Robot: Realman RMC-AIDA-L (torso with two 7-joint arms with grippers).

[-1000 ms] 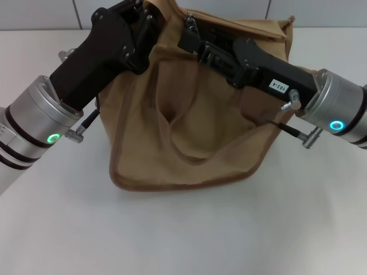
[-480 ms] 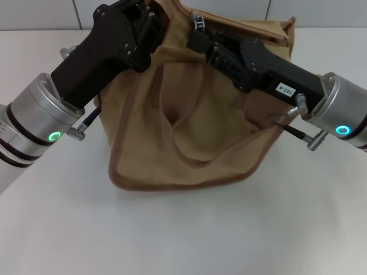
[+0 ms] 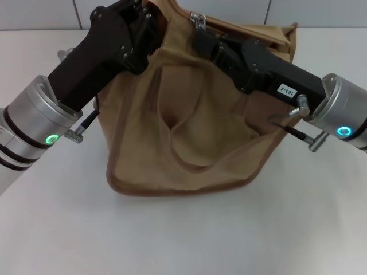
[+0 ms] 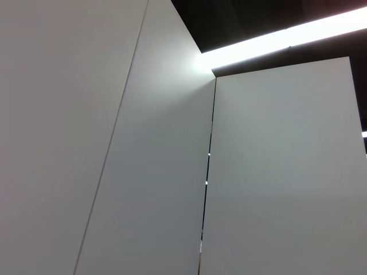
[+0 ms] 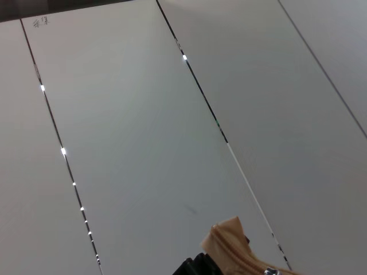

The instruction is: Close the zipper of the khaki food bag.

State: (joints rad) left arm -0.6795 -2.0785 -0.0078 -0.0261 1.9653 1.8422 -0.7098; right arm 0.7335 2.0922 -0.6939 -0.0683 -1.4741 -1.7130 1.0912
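Note:
The khaki food bag (image 3: 195,126) stands on the white table, its front handle strap (image 3: 189,154) hanging down the near face. The zipper's silver pull tab (image 3: 198,19) shows at the bag's top edge. My right gripper (image 3: 200,30) reaches in from the right and is closing on the pull tab. My left gripper (image 3: 146,26) comes from the left and is shut on the bag's top left corner, holding it up. A bit of khaki fabric (image 5: 229,246) shows in the right wrist view. The zipper track shows along the bag's top edge. The left wrist view shows only wall panels and the ceiling with its light.
The white table (image 3: 183,229) spreads around the bag. A grey tiled wall (image 3: 46,14) runs behind it. Both forearms cross over the bag's upper corners.
My right gripper has moved a little to the right along the bag's top. The left gripper has stayed at the left corner. The bag has shifted slightly.

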